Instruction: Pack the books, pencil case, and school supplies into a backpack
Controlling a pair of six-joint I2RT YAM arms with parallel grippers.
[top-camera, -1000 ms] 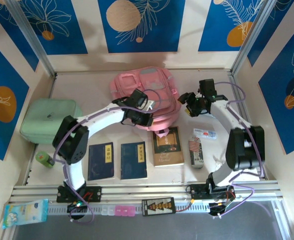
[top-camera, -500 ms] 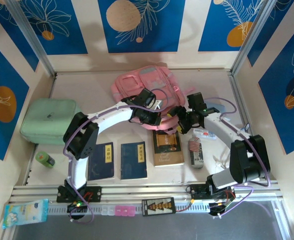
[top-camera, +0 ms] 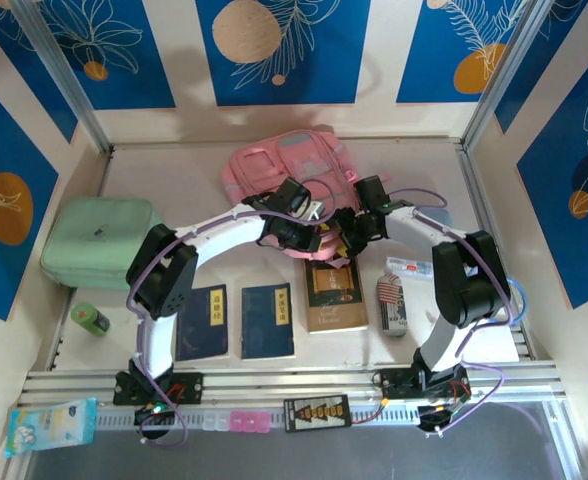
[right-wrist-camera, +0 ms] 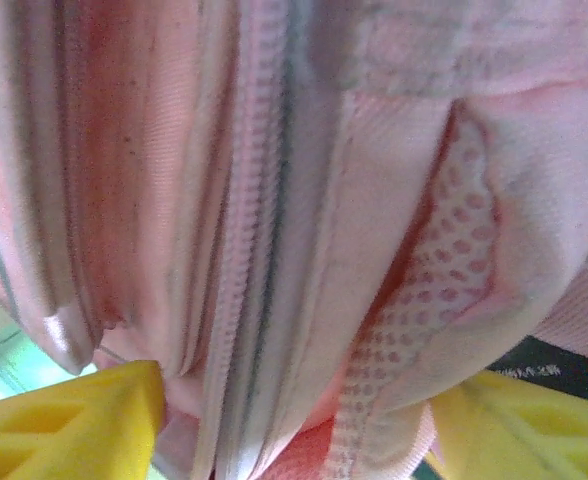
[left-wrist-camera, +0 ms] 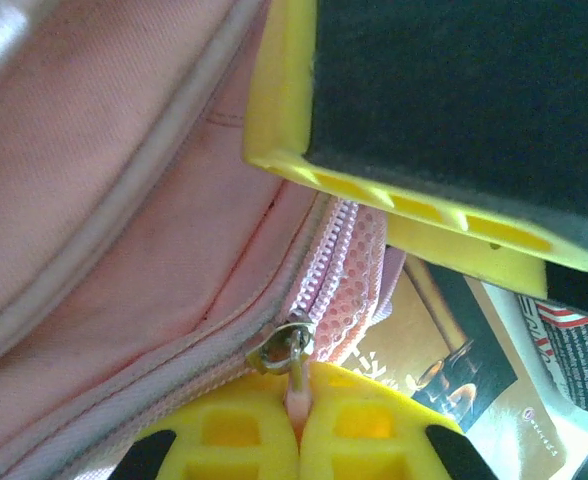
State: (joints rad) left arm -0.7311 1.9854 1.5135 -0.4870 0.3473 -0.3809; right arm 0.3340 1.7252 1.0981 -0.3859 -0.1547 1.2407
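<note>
The pink backpack (top-camera: 289, 175) lies at the back centre of the table. My left gripper (left-wrist-camera: 296, 400) is shut on its pink zipper pull, just below the metal slider (left-wrist-camera: 282, 350) at the pack's near edge (top-camera: 299, 235). My right gripper (right-wrist-camera: 294, 430) meets it from the right (top-camera: 349, 232), and a thick fold of backpack fabric and zipper (right-wrist-camera: 304, 250) fills the gap between its yellow fingers (right-wrist-camera: 74, 425). Two blue books (top-camera: 202, 322) (top-camera: 267, 320) and the brown book (top-camera: 336, 292) lie in a row in front. A sliver of the pale pencil case (top-camera: 436, 218) shows behind the right arm.
The striped pack (top-camera: 390, 290), grey-white oblong (top-camera: 395, 316) and white card (top-camera: 411, 268) lie right of the brown book. The green cylinder (top-camera: 90, 319) rests at the left, below the mint-green case (top-camera: 99, 240). A blue tissue pack (top-camera: 49, 425) sits beyond the front rail.
My right arm has swung left from beside the backpack to its near edge and now has fabric between its fingers. The left gripper shifted slightly right, still on the zipper pull.
</note>
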